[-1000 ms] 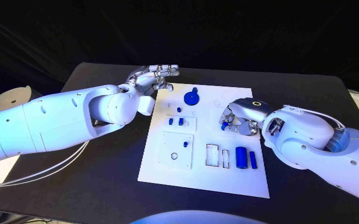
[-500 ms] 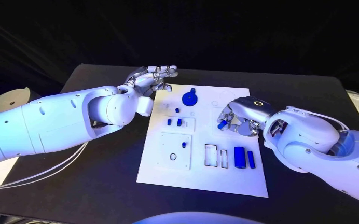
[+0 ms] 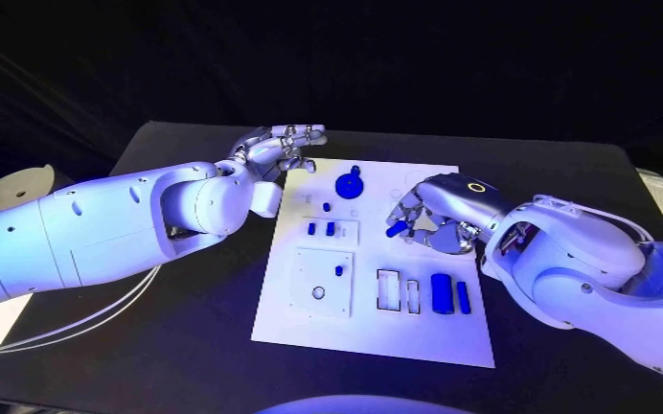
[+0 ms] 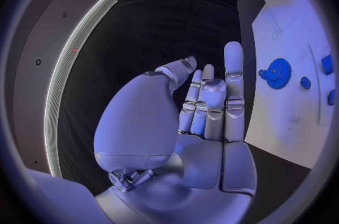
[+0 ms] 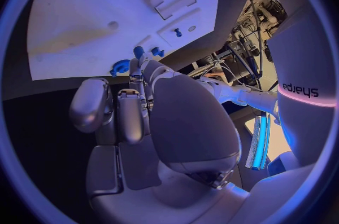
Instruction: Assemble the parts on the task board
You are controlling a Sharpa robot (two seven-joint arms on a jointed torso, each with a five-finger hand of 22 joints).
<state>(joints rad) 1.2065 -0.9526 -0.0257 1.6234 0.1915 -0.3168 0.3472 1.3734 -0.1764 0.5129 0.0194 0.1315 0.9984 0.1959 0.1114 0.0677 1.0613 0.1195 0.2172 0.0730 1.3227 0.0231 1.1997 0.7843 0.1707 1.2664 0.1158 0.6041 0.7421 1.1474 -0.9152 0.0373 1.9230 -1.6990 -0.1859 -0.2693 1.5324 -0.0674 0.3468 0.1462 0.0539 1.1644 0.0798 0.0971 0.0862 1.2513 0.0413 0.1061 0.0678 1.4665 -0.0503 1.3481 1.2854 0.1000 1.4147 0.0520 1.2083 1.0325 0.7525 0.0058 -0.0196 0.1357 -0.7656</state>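
The white task board (image 3: 415, 337) lies in the middle of the black table. On it sit a blue gear (image 3: 349, 184), three small blue pieces (image 3: 321, 228), a blue peg (image 3: 338, 269), a blue cylinder (image 3: 441, 292) and a blue bar (image 3: 463, 296). My right hand (image 3: 431, 218) hovers over the board's right half and pinches a small blue peg (image 3: 397, 227) at its fingertips; the right wrist view shows that peg (image 5: 139, 53) above the board (image 5: 85, 9). My left hand (image 3: 284, 146) hangs off the board's far left corner, fingers stretched out, holding nothing (image 4: 205, 105). The left wrist view shows the gear (image 4: 277, 73).
A white round object (image 3: 28, 182) sits beyond the table's left edge, and pale cables (image 3: 83, 313) run under my left arm. The board's near left has a raised white plate with holes (image 3: 321, 282), and to its right are two narrow slots (image 3: 400, 291).
My right hand has shifted a little to the left over the board, carrying the blue peg with it. The left hand has barely moved.
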